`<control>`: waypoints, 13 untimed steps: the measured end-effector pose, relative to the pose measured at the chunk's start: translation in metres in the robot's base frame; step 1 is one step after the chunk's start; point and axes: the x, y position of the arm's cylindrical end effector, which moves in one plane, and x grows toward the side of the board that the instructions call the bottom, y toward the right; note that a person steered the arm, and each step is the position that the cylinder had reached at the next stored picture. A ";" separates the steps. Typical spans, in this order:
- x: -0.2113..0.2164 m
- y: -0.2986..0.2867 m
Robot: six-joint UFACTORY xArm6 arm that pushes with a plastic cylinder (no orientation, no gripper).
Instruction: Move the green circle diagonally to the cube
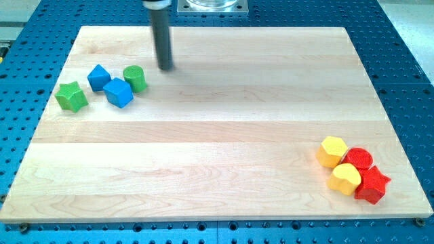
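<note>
Standing near the far edge of the tabletop (217, 135), the dark rod comes straight down, and my tip (165, 67) touches the wood just up and to the right of the green circle (135, 78). There is a small gap between them. The tool is only a plain rod, so it has nothing that opens or shuts, and it holds nothing. The green circle sits near the far left corner, right beside the blue cube (119, 92). Another blue block (99, 77) is close by, and a green star (71, 96) lies nearer the left edge. Down by the near right corner, a yellow hexagon block (332, 150), a red round block (359, 159), a yellow heart (345, 178) and a red star (371, 184) huddle together.
</note>
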 end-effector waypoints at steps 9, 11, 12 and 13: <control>0.155 0.342; 0.203 0.475; 0.288 0.468; 0.304 0.454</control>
